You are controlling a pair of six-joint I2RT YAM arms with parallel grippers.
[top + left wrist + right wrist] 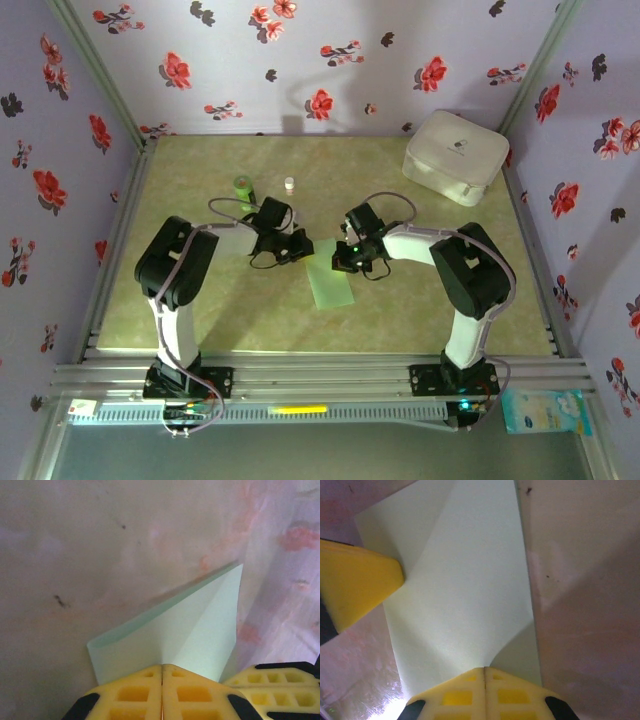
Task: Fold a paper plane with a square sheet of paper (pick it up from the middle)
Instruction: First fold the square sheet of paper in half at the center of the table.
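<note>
PAPER PRESSED DOWN BY BOTH TOOLS: We see the pale green sheet of paper [331, 284] as a long folded strip at the centre of the top view. It lies on the mottled yellow-green bench [240, 320] between the two arms. From the left wrist, part of it stands up off the bench in a slanting flap, with a sharp crease running down to the yellow pads [135, 695].

The left tool [162, 680] is closed, jaws pressed together with their tips pressing on top of the paper. The right tool [485, 680] is likewise closed and pressing down on the strip, and the paper lies flat beneath it.

Toward the top of the frame, well apart from the sheet, stand a small bright green bottle [243, 187] and a small white vial [289, 184]. A white rounded case [455, 155] sits at upper right. Flowered walls [300, 60] enclose the bench.
</note>
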